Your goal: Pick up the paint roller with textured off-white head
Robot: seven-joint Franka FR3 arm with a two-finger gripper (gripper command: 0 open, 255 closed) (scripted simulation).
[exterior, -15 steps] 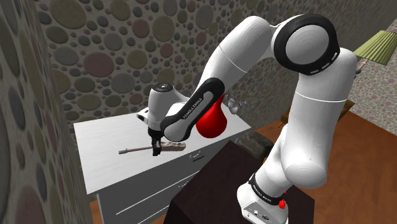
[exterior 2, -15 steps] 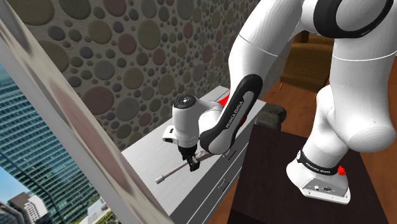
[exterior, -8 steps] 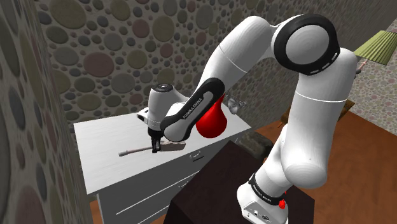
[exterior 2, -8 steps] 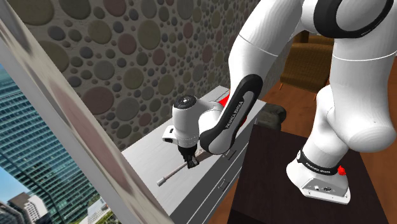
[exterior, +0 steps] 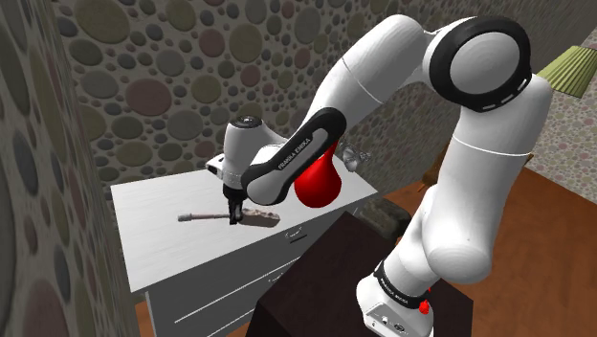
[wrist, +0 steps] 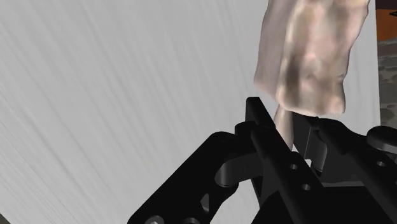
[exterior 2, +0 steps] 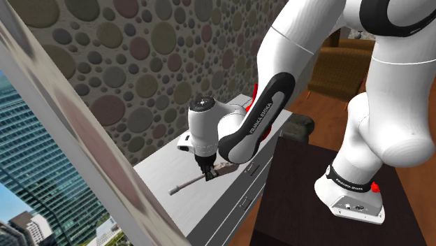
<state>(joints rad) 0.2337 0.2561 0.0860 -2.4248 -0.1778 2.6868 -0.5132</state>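
Wrist view — paint roller [wrist: 312,57], head mottled off-white, lumpy, brown-smudged

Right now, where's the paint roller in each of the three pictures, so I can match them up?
Shoulder view: roller left of centre, over the white dresser, handle pointing to the picture's left, gripped by the hand.
Second exterior view: roller below centre-left, under the hand, handle pointing lower left.
Wrist view: roller's mottled off-white head just past the fingers, which clasp its stem.
Shared landmark: the white dresser top.
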